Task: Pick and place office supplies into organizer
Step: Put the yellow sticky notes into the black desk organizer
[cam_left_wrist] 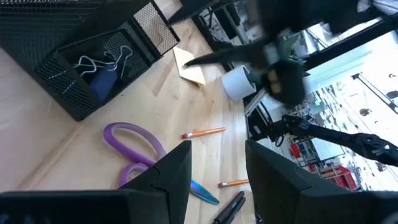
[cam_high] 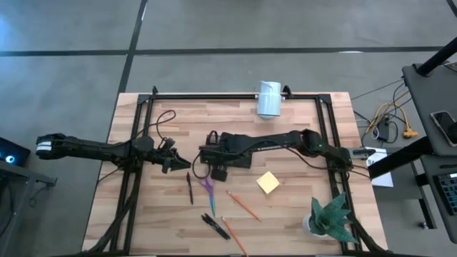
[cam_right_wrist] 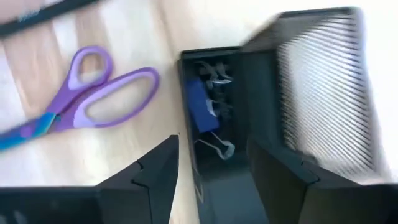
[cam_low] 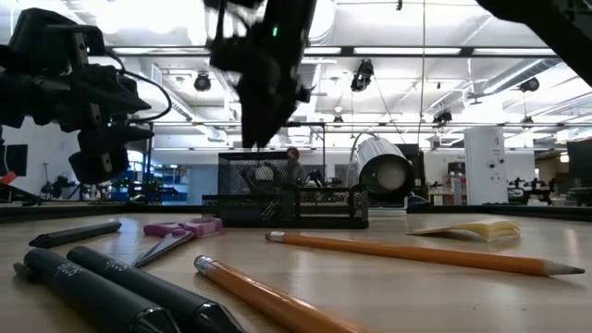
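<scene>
The black mesh organizer [cam_high: 230,154] stands mid-table, with binder clips [cam_right_wrist: 208,118] lying in one small compartment. My right gripper [cam_high: 212,154] hovers open just above that compartment [cam_right_wrist: 211,163] and holds nothing. My left gripper [cam_high: 176,163] is open and empty, in the air left of the organizer and the purple-handled scissors [cam_left_wrist: 134,149]. On the table nearer the front lie the scissors [cam_high: 207,190], a black pen [cam_high: 190,188], two orange pencils [cam_high: 243,205], two black markers [cam_high: 215,225] and the yellow sticky-note pad [cam_high: 268,183].
A white cylinder [cam_high: 269,99] lies at the far edge and a green spiky plant [cam_high: 328,217] stands at the near right corner. Black frame rails [cam_high: 137,153] run along the table's sides and far edge. Bare wood [cam_high: 300,193] shows between the pad and the plant.
</scene>
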`<control>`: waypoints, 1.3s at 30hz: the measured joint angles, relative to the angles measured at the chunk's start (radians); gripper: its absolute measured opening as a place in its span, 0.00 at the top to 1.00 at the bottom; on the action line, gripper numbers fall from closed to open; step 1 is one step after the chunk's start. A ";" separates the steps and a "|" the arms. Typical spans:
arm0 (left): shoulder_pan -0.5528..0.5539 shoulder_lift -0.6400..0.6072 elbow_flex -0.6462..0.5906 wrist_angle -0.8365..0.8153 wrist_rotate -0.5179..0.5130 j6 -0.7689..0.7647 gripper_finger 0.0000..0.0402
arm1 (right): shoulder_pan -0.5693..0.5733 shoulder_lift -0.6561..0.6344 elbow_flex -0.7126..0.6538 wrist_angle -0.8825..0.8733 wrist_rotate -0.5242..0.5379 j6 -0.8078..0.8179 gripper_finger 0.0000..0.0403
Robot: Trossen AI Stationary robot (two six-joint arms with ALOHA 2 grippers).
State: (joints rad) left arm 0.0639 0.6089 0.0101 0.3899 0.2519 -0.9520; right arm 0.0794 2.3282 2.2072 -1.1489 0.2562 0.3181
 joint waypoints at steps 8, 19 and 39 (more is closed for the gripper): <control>0.000 0.006 0.005 0.038 -0.021 0.055 0.67 | 0.116 -0.059 0.077 -0.213 0.128 0.514 0.57; 0.002 0.052 0.006 0.234 -0.010 0.068 0.67 | 0.346 -0.055 0.061 -0.208 0.103 1.059 0.58; 0.002 0.023 0.006 0.339 0.149 0.014 0.67 | 0.438 -0.053 0.041 -0.167 0.072 1.232 0.61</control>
State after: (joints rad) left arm 0.0654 0.6316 0.0166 0.7293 0.4012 -0.9384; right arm 0.5177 2.2753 2.2482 -1.3163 0.3278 1.5498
